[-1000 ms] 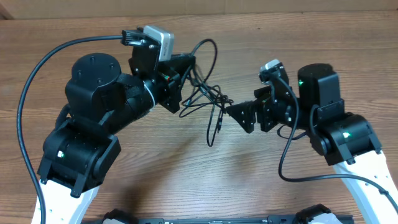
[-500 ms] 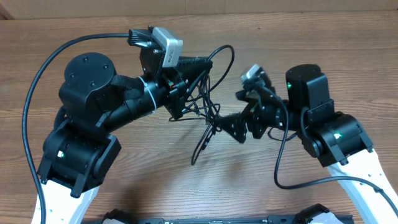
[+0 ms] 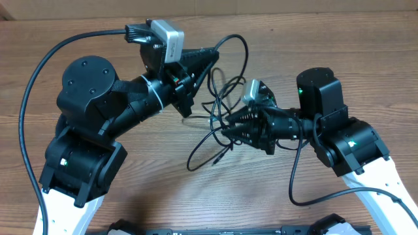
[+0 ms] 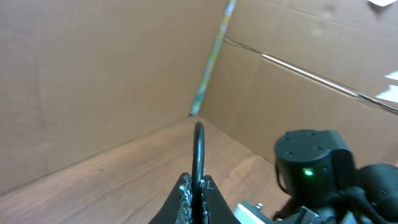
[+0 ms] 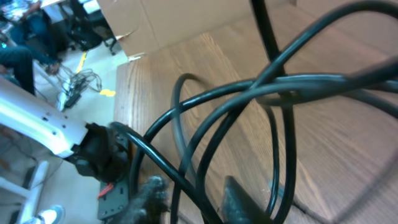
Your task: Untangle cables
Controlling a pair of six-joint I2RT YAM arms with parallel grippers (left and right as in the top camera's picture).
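Note:
Several thin black cables (image 3: 230,91) hang in a tangle between the two arms, and one loose plug end (image 3: 215,158) hangs above the wooden table (image 3: 163,189). My left gripper (image 3: 210,57) is lifted at the upper middle. In the left wrist view it (image 4: 198,182) is shut on a single black cable (image 4: 198,146) that loops up from the fingertips. My right gripper (image 3: 227,128) points left into the lower part of the knot. The right wrist view shows its fingers (image 5: 239,200) drawn in on crossing cables (image 5: 249,93), with the gripper (image 5: 196,202) closing on them.
A thick black cord (image 3: 32,91) arcs from the left arm's camera round the left side, and another (image 3: 297,176) loops under the right arm. Cardboard walls (image 4: 93,74) stand behind the table. The right arm's black joint (image 4: 311,162) is close to the left gripper.
The right gripper has pushed left into the tangle and its jaws have gone from wide open to partly open, closing on strands. The left gripper has shifted slightly, and the dangling cable end has swung left.

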